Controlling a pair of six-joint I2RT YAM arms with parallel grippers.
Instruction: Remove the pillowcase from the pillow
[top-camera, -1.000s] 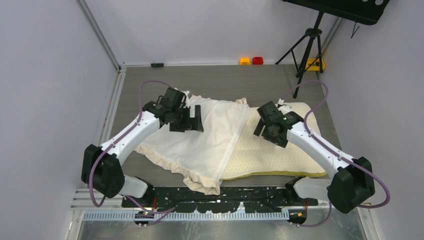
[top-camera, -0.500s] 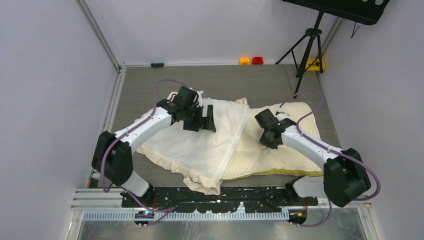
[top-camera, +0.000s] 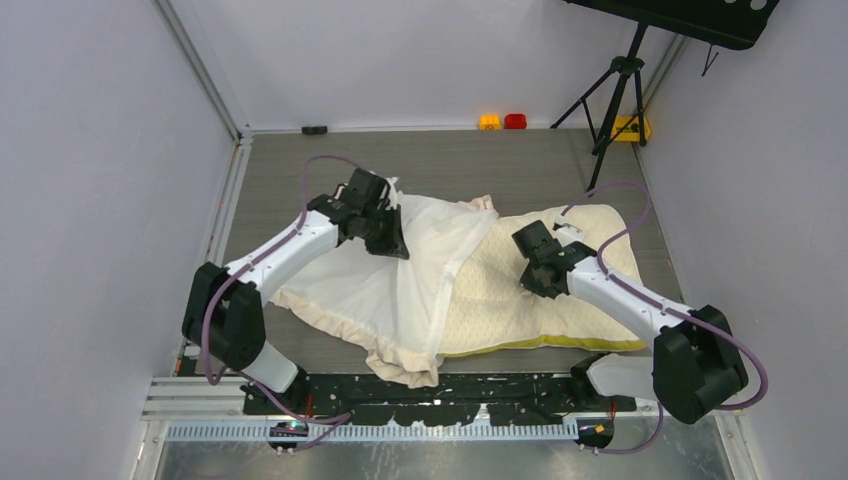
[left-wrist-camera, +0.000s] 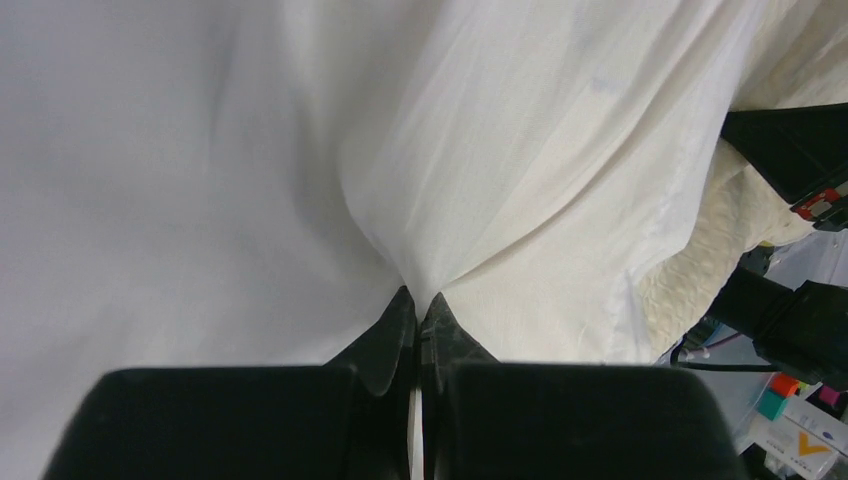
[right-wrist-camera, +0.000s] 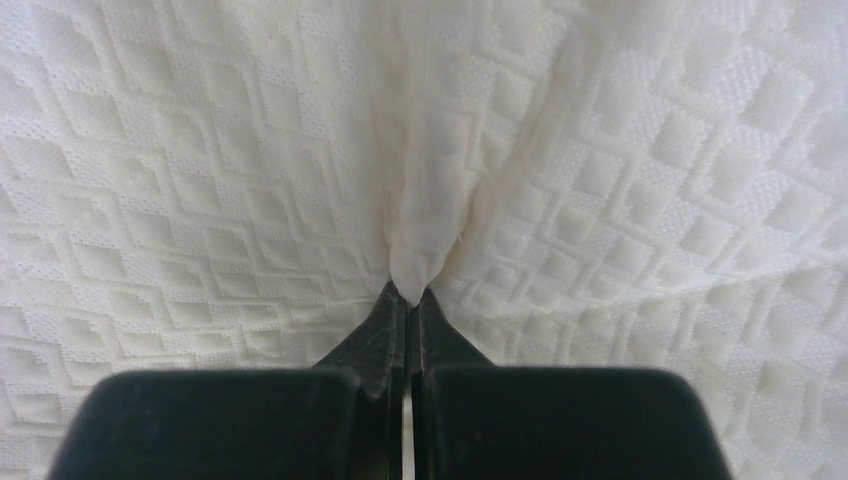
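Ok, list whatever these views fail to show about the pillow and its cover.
- Top view: the pillowcase drapes over the left part of the pillow, so how far the pillow sits inside it is hidden.
- Left wrist view: the left pincer pinches a fold, but cloth fills the frame, so which part of the cover it holds is unclear.
- Right wrist view: the right pincer pinches pillow fabric, and the pillow's borders are out of frame.

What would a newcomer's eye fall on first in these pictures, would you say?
First, the big cream pillowcase sprawled across the middle of the table, half covering the pale yellow pillow on its right. Next, the left hand, shut on a tented fold of the pillowcase, and the right hand, pinching the pillow's quilted top.
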